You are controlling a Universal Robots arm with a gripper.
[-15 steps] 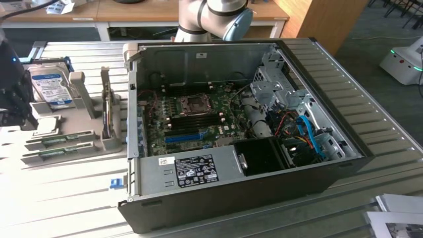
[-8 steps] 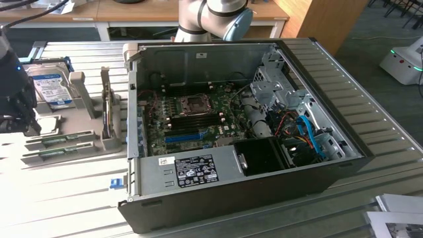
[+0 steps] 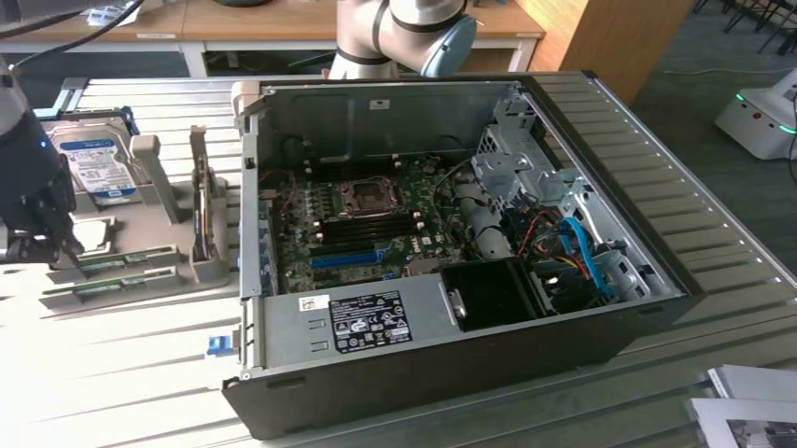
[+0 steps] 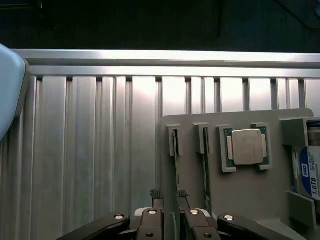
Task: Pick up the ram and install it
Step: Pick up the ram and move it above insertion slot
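Note:
Two green ram sticks stand on edge in slots of a grey holder tray (image 4: 240, 200). In the wrist view, my gripper (image 4: 169, 195) hangs over the nearer ram (image 4: 176, 150), its fingertips (image 4: 156, 194) apart on either side of the stick's edge and holding nothing. The second ram (image 4: 205, 160) stands one slot over. At the exterior view's left edge the gripper (image 3: 52, 245) sits dark above the tray end, beside the ram sticks (image 3: 125, 259). The open computer case (image 3: 449, 373) lies in the middle, with its motherboard (image 3: 373, 224) and dark memory slots exposed.
The tray also carries a square silver processor chip (image 4: 247, 146) and a blue-labelled hard drive (image 4: 309, 175), also seen as the hard drive (image 3: 97, 163). A ribbed metal table (image 4: 90, 150) lies under everything. Cables and a drive cage (image 3: 524, 163) crowd the case's right side.

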